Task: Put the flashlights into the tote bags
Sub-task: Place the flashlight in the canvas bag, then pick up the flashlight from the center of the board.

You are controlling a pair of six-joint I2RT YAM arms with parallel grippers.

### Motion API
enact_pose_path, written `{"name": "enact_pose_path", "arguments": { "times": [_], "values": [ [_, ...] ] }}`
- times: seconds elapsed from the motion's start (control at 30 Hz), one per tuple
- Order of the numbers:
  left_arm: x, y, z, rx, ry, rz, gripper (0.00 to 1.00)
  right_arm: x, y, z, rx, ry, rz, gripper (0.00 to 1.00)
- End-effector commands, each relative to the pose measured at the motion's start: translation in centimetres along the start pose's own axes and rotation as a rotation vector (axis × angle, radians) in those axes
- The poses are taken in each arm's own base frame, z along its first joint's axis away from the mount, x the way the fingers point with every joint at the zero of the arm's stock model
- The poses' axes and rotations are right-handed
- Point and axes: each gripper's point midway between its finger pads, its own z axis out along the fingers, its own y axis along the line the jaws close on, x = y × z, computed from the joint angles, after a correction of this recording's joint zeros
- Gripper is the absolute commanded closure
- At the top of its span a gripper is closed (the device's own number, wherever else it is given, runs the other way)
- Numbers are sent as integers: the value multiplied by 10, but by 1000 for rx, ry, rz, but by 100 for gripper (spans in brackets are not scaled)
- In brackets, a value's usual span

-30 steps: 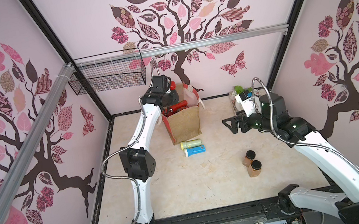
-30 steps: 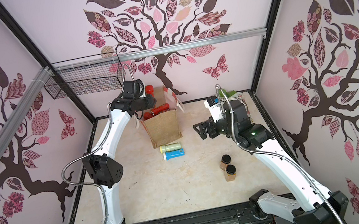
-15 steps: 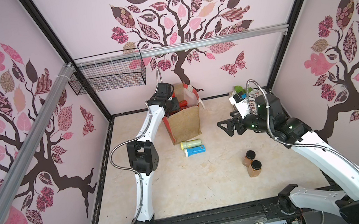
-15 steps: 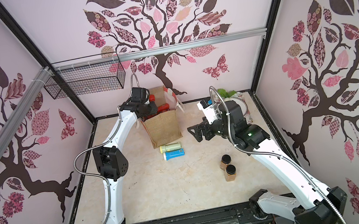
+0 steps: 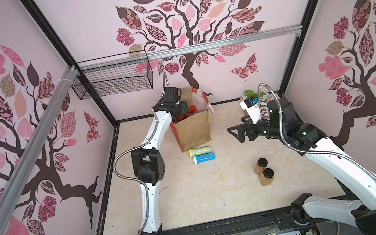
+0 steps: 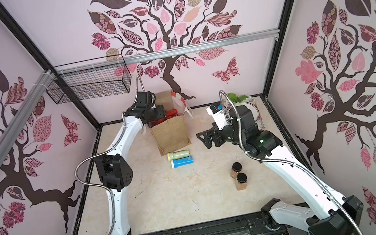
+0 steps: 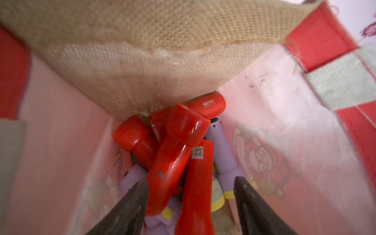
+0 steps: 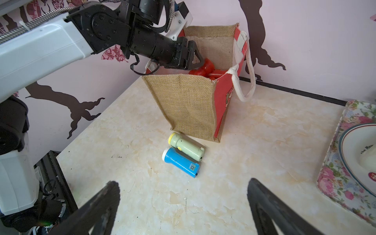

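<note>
Left arm: the left gripper (image 8: 197, 60) sits in the mouth of the burlap tote bag (image 5: 193, 130), which stands upright near the back wall. Its fingers (image 7: 130, 203) are apart and nothing is clamped between them. Directly beneath, inside the bag, lies a jumbled pile of red flashlights (image 7: 175, 150) over lilac flashlights (image 7: 221, 150), some with yellow head rings. Judgement: the deposit step is in hand, and this arm next needs a straight lift clear of the rim and the white handle (image 8: 247, 81) without snagging either. On the table just in front of the bag, a pale green flashlight (image 5: 200, 150) and a blue flashlight (image 5: 204, 158) lie side by side, touching, not yet bagged. Right arm: the right gripper (image 5: 235, 134) hovers above the table, fingers wide apart, empty, facing that pair. Its likely next move is a descent onto one barrel, jaws across its width. Two amber jars (image 5: 262, 163) and a floral tray (image 8: 333, 146) stand further right, untouched.
</note>
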Motion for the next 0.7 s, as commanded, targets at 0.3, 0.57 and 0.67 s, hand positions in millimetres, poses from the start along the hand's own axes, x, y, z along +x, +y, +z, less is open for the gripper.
{"name": "enact_pose_path", "arguments": {
  "times": [0.3,0.57,0.67],
  "values": [
    [-45,-41,-113,169,-156,93,17,-23,5,-7,-5,-57,-18,0],
    [48,-80,-166,316,17,262,17,-5,-6,0,41,-9,45,0],
    [89,-87,-183,363,65,306,17,5,-6,0,38,12,52,0]
  ]
}}
